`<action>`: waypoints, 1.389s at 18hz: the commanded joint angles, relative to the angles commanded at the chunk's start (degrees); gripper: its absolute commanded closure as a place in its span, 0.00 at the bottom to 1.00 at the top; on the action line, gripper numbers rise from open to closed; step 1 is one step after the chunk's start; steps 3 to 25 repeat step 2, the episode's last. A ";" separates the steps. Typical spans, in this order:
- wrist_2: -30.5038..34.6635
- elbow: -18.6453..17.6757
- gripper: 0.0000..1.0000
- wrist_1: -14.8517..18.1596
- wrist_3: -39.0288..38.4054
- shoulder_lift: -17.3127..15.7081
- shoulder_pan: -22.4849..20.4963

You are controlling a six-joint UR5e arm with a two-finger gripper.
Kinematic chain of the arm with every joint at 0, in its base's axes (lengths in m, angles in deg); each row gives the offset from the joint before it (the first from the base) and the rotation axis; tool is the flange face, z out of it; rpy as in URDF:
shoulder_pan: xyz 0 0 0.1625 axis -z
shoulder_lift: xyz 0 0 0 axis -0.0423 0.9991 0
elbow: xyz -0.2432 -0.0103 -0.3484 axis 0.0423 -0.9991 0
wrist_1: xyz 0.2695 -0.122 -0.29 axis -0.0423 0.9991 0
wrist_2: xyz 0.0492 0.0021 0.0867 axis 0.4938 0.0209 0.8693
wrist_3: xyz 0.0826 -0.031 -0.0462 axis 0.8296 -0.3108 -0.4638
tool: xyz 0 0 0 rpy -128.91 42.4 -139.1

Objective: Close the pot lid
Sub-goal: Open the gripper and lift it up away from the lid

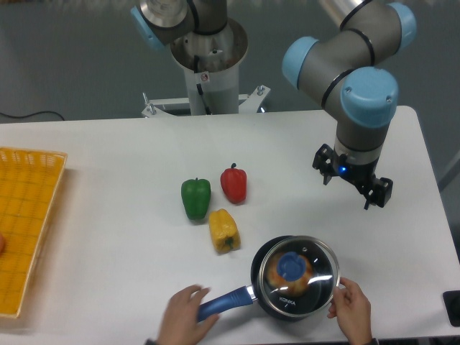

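The glass lid (295, 274) is sitting on the black saucepan (277, 305) at the table's (108, 154) six o'clock edge, two human hands touching the pan. The gripper (353, 183) is hanging open and empty at its one o'clock, well apart.

Single fixed view. Position: raised, at the front edge of the white tabletop (108, 180), opposite the arm's mounting column (208, 54). Facing: downward and toward the column and the grey wall behind it. Distance: middling; nearly the whole tabletop fits, its right edge included. Cropping: yellow basket (25, 223) cut by the left border; pot (291, 277) near the bottom border; upper arm cut at top.
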 joint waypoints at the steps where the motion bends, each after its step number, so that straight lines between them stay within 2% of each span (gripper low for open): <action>1: -0.09 -0.09 0.00 0.09 0.97 -0.17 -0.35; 25: -0.18 -0.09 0.00 0.09 1.33 -0.35 -0.61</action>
